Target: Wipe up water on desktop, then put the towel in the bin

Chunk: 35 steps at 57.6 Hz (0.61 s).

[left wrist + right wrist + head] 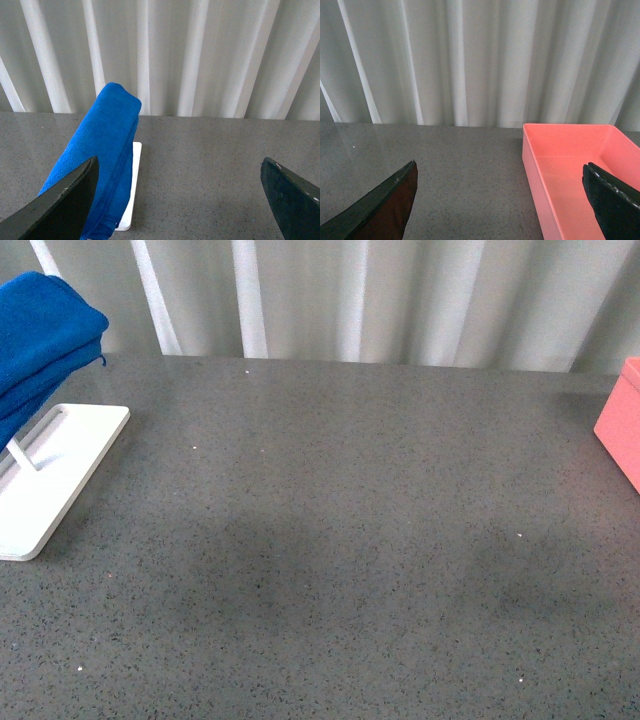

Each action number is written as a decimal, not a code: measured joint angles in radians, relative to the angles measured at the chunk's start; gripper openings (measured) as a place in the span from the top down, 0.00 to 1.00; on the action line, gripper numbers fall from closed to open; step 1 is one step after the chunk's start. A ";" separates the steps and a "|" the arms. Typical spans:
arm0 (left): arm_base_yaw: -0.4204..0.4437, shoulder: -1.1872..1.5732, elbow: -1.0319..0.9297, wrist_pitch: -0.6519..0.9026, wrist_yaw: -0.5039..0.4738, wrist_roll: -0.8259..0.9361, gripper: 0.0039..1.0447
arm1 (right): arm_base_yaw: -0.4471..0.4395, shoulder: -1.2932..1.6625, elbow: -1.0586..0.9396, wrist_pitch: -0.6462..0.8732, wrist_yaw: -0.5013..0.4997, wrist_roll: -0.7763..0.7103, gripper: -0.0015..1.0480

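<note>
Royal-blue terry towel [45, 335] is hanging folded above the white flat rack base [60, 475] at my far left, its ridge running towards the pale pleated curtain [400, 300]. I'm seeing the salmon-pink plastic bin [622, 430] far right, with the speckled grey stone desktop [340, 520] between them. Left gripper [177, 200] and right gripper [495, 205] are both gaping wide, gripping nothing.

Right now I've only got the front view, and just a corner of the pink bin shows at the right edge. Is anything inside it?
Observer: No. The right wrist view shows the bin with its inside bare.
Operator: Is the right tool open?
Observer: Yes, the right tool is wide open and holds nothing.
Operator: And the left one?
Observer: The left tool is open and empty too, with the towel just ahead of it.
</note>
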 joint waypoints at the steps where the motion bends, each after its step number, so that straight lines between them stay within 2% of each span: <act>1: 0.000 0.000 0.000 0.000 0.000 0.000 0.06 | 0.000 0.000 0.000 0.000 0.000 0.000 0.07; 35: 0.000 0.000 0.000 0.000 0.000 0.000 0.06 | 0.000 0.000 0.000 0.000 0.000 0.000 0.07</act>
